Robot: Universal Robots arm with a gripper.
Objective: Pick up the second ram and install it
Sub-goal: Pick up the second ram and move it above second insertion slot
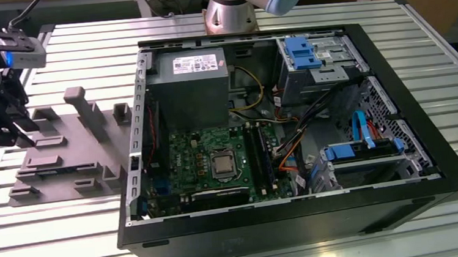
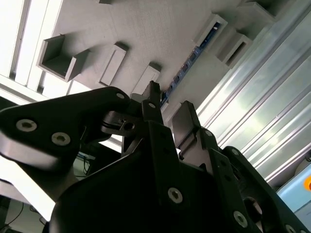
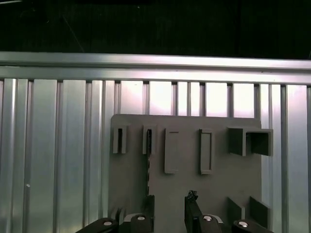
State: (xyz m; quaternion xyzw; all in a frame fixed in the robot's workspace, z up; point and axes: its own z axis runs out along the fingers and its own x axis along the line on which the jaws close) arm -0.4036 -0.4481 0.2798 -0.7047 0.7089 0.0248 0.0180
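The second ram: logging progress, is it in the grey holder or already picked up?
In the holder: the second ram sits edge-on between blocks; the open gripper holds nothing.

Your gripper (image 2: 170, 108) is at the grey holder plate (image 2: 146, 29), fingers apart w/ a gap; second ram (image 2: 188, 60) sits edge-on in its slots.
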